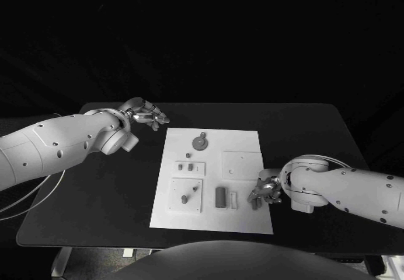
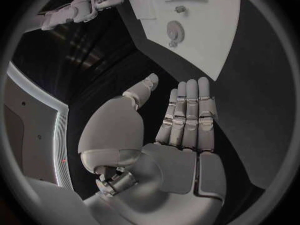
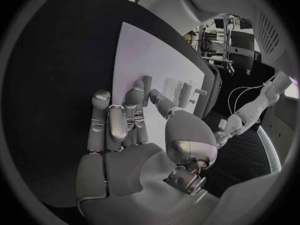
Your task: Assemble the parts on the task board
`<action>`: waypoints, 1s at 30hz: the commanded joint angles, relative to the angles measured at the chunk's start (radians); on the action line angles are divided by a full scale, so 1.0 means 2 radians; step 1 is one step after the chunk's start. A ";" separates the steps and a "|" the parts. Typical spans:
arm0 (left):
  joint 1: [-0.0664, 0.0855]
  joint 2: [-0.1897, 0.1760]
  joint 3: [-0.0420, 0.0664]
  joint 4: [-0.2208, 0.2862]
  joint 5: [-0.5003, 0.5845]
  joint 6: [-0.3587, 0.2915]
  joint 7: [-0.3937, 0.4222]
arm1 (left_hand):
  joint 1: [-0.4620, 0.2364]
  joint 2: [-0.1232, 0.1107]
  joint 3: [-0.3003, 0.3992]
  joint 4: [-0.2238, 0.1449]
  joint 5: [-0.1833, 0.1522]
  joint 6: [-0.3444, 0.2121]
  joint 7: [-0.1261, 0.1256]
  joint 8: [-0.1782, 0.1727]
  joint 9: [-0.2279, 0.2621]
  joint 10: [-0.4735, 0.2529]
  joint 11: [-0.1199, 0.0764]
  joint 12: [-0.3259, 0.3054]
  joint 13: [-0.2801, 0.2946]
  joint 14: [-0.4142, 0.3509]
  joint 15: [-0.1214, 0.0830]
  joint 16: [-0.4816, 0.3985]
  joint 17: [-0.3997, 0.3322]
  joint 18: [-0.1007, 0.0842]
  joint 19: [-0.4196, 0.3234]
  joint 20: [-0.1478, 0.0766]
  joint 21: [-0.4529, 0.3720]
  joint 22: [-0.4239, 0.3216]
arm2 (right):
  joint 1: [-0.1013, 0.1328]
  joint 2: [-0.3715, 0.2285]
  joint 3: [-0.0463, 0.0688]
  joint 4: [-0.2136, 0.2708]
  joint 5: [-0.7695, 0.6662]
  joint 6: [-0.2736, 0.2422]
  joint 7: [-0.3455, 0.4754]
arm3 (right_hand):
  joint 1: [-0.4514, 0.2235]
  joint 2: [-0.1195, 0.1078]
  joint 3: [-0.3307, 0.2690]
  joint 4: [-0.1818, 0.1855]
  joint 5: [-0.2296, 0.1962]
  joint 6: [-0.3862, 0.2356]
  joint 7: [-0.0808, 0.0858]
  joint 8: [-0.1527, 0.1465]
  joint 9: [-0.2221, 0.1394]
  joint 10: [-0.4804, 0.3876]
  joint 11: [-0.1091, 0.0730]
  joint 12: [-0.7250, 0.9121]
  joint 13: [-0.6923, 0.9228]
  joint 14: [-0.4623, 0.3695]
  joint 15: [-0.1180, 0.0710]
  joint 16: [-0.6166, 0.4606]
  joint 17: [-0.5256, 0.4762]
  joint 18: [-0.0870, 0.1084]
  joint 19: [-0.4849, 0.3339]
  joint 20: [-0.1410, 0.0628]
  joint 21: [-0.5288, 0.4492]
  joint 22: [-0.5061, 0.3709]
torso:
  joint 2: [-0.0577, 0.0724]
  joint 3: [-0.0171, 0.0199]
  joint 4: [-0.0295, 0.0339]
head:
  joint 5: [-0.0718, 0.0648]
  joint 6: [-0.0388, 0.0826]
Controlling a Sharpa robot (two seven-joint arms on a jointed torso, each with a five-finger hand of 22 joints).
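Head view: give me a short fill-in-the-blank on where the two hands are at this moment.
1. The right hand is over the ____ board's near right part.
2. The left hand is off the task board, above the bare ____ table.
3. The left hand holds ____.

Missing words: task; black; nothing

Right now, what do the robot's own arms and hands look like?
Both arms are smooth white rounded shells dotted with small dark screw holes. Thin pale cables loop beside each arm. The left hand and right hand are silver metal, human-shaped, with segmented fingers and smooth rounded plates over the palm and thumb base.
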 commanded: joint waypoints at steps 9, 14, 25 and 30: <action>0.001 0.000 0.000 0.002 -0.001 0.002 0.002 | -0.004 0.000 0.000 0.003 0.000 0.003 0.001 0.002 -0.001 0.003 -0.001 -0.003 0.001 0.005 0.000 -0.003 0.001 0.007 0.002 -0.002 -0.003 0.001 | -0.013 0.007 -0.008 -0.004 -0.050 0.013 -0.019 | 0.034 -0.001 0.005 -0.020 0.025 -0.024 0.022 -0.013 0.001 0.004 0.000 0.003 -0.003 -0.001 0.006 0.001 -0.002 0.011 -0.002 0.003 0.004 0.006 | 0.000 0.0000 -0.0002 | -0.001 0.000; 0.001 0.000 0.000 0.002 -0.001 0.001 0.001 | -0.003 0.000 0.000 0.003 0.000 0.003 0.001 0.002 -0.001 0.003 -0.001 -0.003 0.001 0.005 0.000 -0.003 0.001 0.007 0.002 -0.002 -0.003 0.001 | -0.014 0.006 -0.008 -0.001 -0.056 0.007 -0.019 | 0.050 -0.009 0.004 -0.020 0.034 -0.025 0.022 -0.014 0.001 0.003 0.001 0.003 -0.004 -0.004 0.006 0.000 -0.006 0.011 -0.003 0.004 0.004 0.006 | 0.000 -0.0003 -0.0003 | -0.001 0.000; 0.001 -0.001 0.000 0.003 -0.002 0.001 0.001 | -0.003 0.000 0.000 0.003 0.000 0.002 0.001 0.002 -0.001 0.003 -0.001 -0.003 0.001 0.005 0.000 -0.003 0.001 0.008 0.002 -0.002 -0.003 0.001 | -0.014 0.000 -0.008 0.007 -0.025 -0.023 -0.013 | 0.097 0.002 0.006 -0.021 0.159 -0.032 0.025 -0.016 0.003 0.002 0.003 0.005 -0.005 -0.004 0.007 0.000 -0.005 0.011 -0.005 0.005 0.005 0.006 | 0.000 -0.0001 0.0000 | 0.000 0.000; 0.001 -0.001 0.000 0.003 -0.002 0.002 0.001 | -0.003 0.000 0.000 0.003 0.000 0.002 0.001 0.002 -0.001 0.003 -0.001 -0.003 0.001 0.005 0.000 -0.003 0.002 0.008 0.002 -0.002 -0.003 0.001 | -0.014 -0.007 -0.008 0.012 0.003 -0.036 -0.010 | 0.107 0.004 0.032 -0.020 0.155 -0.029 0.024 -0.015 0.003 0.004 0.003 0.006 -0.006 0.001 0.008 0.001 0.000 0.011 -0.003 0.006 0.006 0.006 | 0.000 -0.0002 -0.0003 | 0.000 0.000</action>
